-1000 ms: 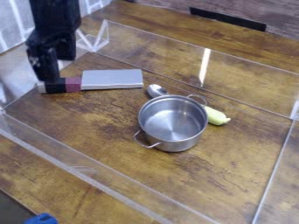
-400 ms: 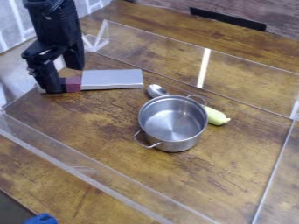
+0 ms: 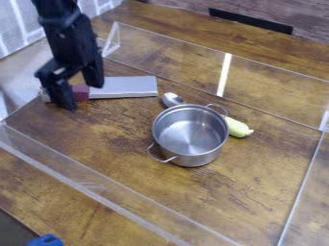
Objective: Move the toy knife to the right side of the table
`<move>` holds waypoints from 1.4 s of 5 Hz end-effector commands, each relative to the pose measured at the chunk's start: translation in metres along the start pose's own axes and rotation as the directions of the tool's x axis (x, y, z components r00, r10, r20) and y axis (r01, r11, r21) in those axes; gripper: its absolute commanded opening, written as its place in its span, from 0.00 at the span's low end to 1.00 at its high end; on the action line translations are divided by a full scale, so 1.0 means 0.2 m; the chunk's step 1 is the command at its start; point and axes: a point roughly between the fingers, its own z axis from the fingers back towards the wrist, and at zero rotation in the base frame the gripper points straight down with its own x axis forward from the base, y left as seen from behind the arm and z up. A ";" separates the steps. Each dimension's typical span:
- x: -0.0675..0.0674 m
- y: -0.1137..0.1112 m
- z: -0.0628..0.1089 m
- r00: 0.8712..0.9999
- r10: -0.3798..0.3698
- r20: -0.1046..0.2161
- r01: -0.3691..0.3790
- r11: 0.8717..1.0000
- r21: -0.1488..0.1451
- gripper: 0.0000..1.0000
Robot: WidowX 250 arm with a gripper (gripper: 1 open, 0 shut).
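The toy knife (image 3: pixel 121 86) lies flat at the table's (image 3: pixel 115 163) back left, its light grey blade pointing right and its maroon handle end to the left. My gripper (image 3: pixel 71 87) hangs from the black arm right over the handle end, low to the wood. Its jaws stand open, one finger in front of the handle and one behind it. Nothing is held. The arm hides the black tip of the handle.
A steel pot (image 3: pixel 190 133) stands mid-table, right of the knife. A small metal spoon (image 3: pixel 171 98) lies just behind it and a yellow-green toy piece (image 3: pixel 240 127) at its right. Low clear acrylic walls (image 3: pixel 77 178) edge the tabletop.
The gripper has turned about its axis and shifted slightly right over the knife's handle. It stays open. The knife, pot and spoon have not moved.
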 end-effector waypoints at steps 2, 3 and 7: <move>-0.01 -0.01 0.10 0.987 -0.163 0.013 0.162 0.986 0.041 0.00; 0.11 0.05 0.13 0.981 -0.195 0.020 0.195 0.981 0.023 0.00; 0.78 0.26 0.11 0.910 -0.413 0.027 0.413 0.911 -0.013 0.00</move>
